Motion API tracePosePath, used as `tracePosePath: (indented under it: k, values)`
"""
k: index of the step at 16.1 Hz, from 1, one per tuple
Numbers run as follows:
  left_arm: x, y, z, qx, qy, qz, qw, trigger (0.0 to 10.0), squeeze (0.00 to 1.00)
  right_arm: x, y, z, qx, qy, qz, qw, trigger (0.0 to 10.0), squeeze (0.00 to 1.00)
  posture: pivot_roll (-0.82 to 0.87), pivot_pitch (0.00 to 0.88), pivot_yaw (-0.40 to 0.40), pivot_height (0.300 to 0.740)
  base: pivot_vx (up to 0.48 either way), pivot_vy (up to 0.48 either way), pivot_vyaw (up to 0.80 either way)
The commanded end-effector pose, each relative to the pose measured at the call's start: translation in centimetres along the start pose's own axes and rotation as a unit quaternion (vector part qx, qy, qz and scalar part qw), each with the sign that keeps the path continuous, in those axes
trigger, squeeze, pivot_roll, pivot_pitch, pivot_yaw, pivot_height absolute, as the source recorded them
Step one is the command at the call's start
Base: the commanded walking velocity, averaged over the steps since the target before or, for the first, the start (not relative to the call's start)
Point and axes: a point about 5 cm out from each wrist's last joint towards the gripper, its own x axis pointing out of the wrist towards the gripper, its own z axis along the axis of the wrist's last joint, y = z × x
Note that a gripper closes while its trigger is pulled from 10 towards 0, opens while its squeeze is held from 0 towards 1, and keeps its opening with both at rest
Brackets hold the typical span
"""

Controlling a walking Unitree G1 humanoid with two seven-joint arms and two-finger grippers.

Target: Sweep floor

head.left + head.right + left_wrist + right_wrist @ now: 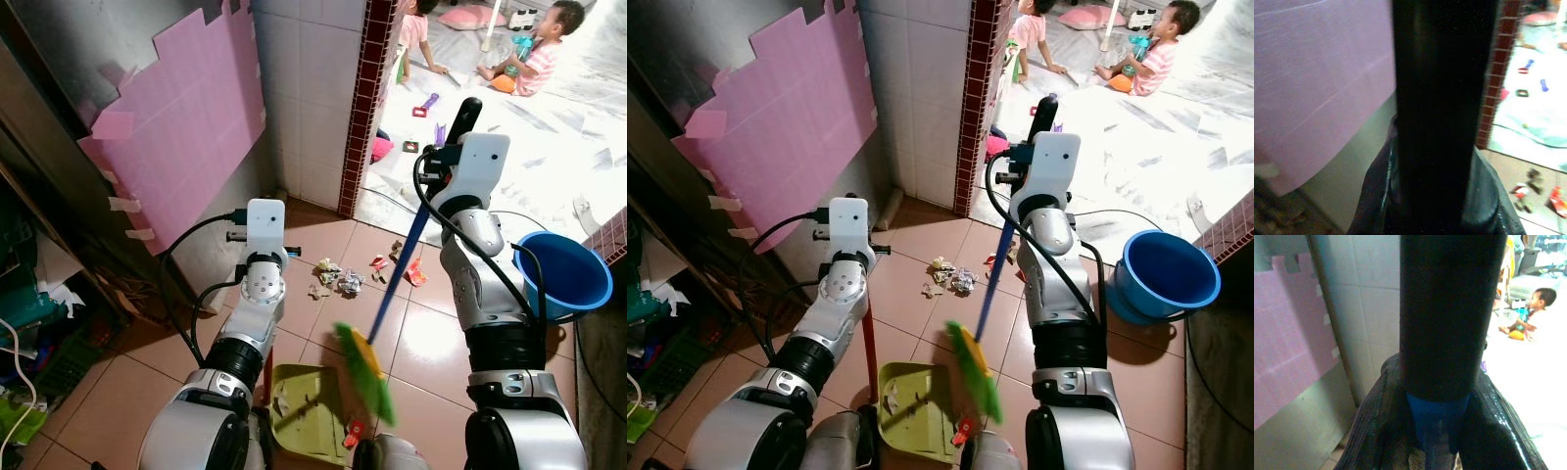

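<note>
My right gripper [447,149] is shut on the black top grip of a broom [1449,318]. Its blue handle [403,262] slants down to green bristles [366,374], which hang just above the tiles beside the dustpan. My left gripper [1442,196] is shut on the dark upper grip of the dustpan's red handle [868,345]. The olive-green dustpan [310,411] sits on the floor between my arms with a few scraps in it. A loose pile of crumpled paper [336,278] and red scraps [412,275] lies on the brown tiles ahead.
A blue bucket [558,270] stands at the right by my right arm. A pink foam mat [176,108] covers the left wall, with clutter [29,328] below it. A brick-edged doorway [364,98] opens onto a lighter floor where two children [534,51] sit among toys.
</note>
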Motion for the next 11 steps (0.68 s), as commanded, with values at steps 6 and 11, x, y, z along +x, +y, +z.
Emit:
tracePosePath:
  k: [6,11]
  values:
    - [0.2,0.1,1.1,-0.006,-0.040,0.040,0.998,10.0,0.00,0.0,-0.5,2.3,-0.041,-0.075,-0.005,0.996,10.0,0.00,-0.09,0.088,0.037,0.740,0.000,0.000,0.00]
    - [0.6,2.5,3.0,0.003,-0.106,0.051,0.993,10.0,0.00,-0.5,-0.3,2.0,-0.016,-0.086,0.015,0.996,10.0,0.00,-0.08,0.081,0.032,0.740,0.000,0.000,0.00]
